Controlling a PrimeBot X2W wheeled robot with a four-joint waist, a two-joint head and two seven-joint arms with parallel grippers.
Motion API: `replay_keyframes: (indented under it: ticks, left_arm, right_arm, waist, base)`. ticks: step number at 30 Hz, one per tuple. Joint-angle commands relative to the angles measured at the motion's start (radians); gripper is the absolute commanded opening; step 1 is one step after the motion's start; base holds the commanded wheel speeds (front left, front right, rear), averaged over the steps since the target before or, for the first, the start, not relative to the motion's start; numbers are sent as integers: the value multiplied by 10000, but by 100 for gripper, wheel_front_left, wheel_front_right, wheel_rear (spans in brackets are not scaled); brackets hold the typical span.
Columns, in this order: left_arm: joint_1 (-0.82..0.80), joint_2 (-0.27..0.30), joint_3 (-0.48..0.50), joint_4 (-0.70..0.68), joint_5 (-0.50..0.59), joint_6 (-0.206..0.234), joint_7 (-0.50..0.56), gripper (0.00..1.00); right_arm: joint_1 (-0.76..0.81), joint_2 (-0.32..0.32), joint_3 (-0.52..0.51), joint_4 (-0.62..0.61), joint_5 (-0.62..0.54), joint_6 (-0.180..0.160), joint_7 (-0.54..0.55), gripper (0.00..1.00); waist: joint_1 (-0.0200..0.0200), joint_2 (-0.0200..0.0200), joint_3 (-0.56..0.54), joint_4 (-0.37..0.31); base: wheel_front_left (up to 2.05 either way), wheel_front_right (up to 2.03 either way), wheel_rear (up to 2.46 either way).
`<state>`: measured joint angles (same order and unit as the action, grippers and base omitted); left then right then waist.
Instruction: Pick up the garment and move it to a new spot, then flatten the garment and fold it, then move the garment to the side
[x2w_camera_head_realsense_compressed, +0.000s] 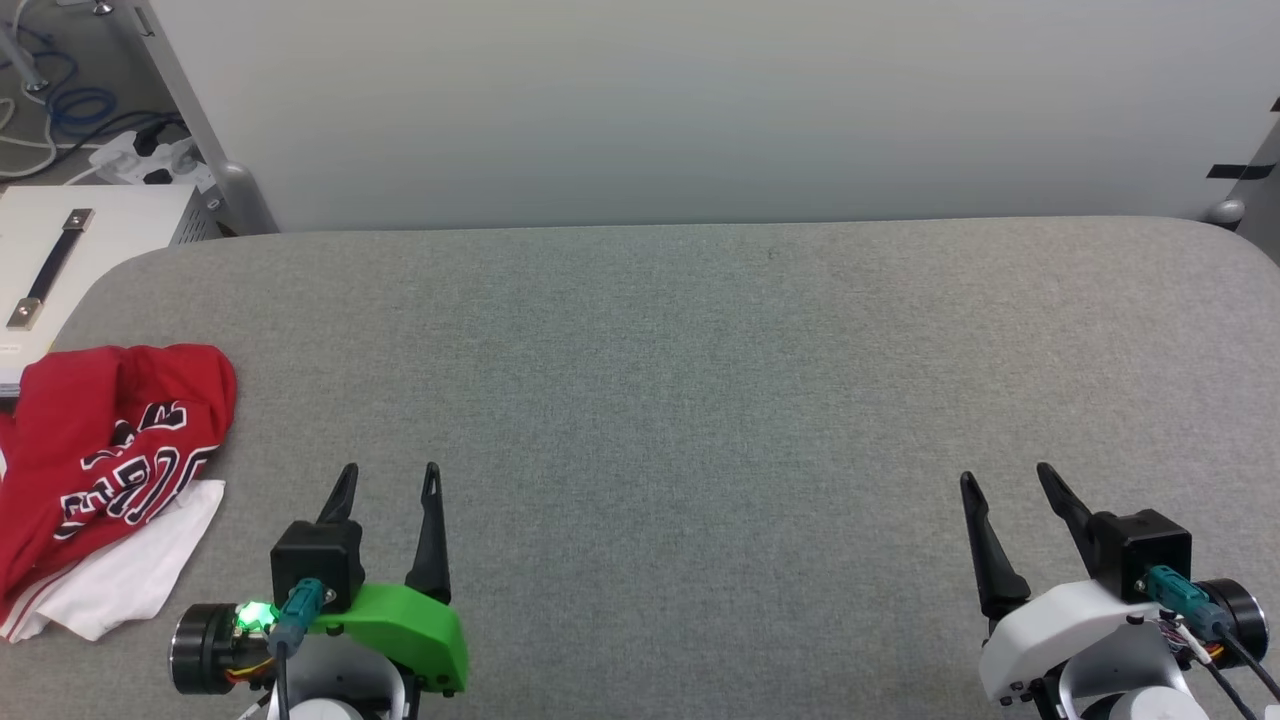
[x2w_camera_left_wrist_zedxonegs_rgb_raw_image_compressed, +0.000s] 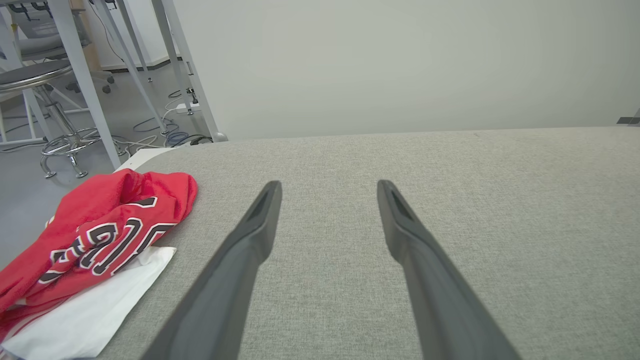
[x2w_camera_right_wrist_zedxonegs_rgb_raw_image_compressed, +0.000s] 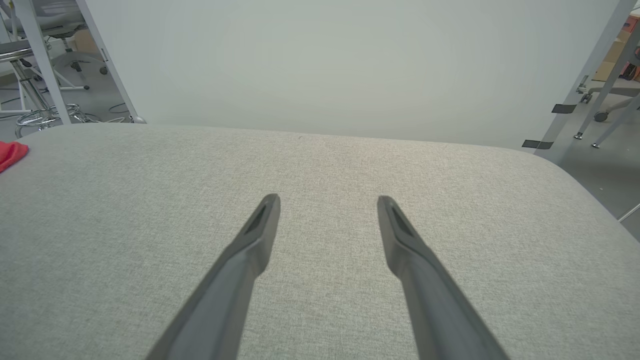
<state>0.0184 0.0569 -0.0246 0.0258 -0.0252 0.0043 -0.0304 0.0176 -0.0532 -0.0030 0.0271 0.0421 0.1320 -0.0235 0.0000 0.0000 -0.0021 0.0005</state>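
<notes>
The garment (x2w_camera_head_realsense_compressed: 110, 450), a red jersey with black white-outlined lettering and a white sleeve, lies crumpled at the left edge of the grey table (x2w_camera_head_realsense_compressed: 700, 400). The left wrist view has the garment (x2w_camera_left_wrist_zedxonegs_rgb_raw_image_compressed: 100, 235) at its lower left; a red corner of the garment (x2w_camera_right_wrist_zedxonegs_rgb_raw_image_compressed: 11, 152) peeks in at the right wrist view's left edge. My left gripper (x2w_camera_head_realsense_compressed: 390, 475) stands open just right of the garment, apart from it, nothing between its fingers. Far across at the lower right, my right gripper (x2w_camera_head_realsense_compressed: 1005, 478) is open and empty. Wrist views show the left gripper (x2w_camera_left_wrist_zedxonegs_rgb_raw_image_compressed: 327, 186) and right gripper (x2w_camera_right_wrist_zedxonegs_rgb_raw_image_compressed: 327, 201) over bare cloth.
A white box with a dark handle (x2w_camera_head_realsense_compressed: 60, 260) sits beyond the table's left end, with cables and a power strip (x2w_camera_head_realsense_compressed: 150, 155) on the floor behind. A pale wall (x2w_camera_head_realsense_compressed: 700, 100) rises behind the table. Stool and desk legs (x2w_camera_left_wrist_zedxonegs_rgb_raw_image_compressed: 65, 100) stand off to the left.
</notes>
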Motion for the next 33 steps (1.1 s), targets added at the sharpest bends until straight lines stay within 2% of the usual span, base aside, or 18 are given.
replay_keyframes:
  ticks: [1,33]
  left_arm:
    - [-218,-10,-35,76,-82,35,-100,100]
    - [-710,-32,-512,769,-597,174,-944,100]
  right_arm:
    - [-116,-36,3,48,118,-2,-135,100]
    - [-137,-18,-206,-715,404,-6,-340,100]
  waist:
    - [0,0,-6,0]
    - [0,0,-57,108]
  base:
    - [0,0,0]
    - [0,0,0]
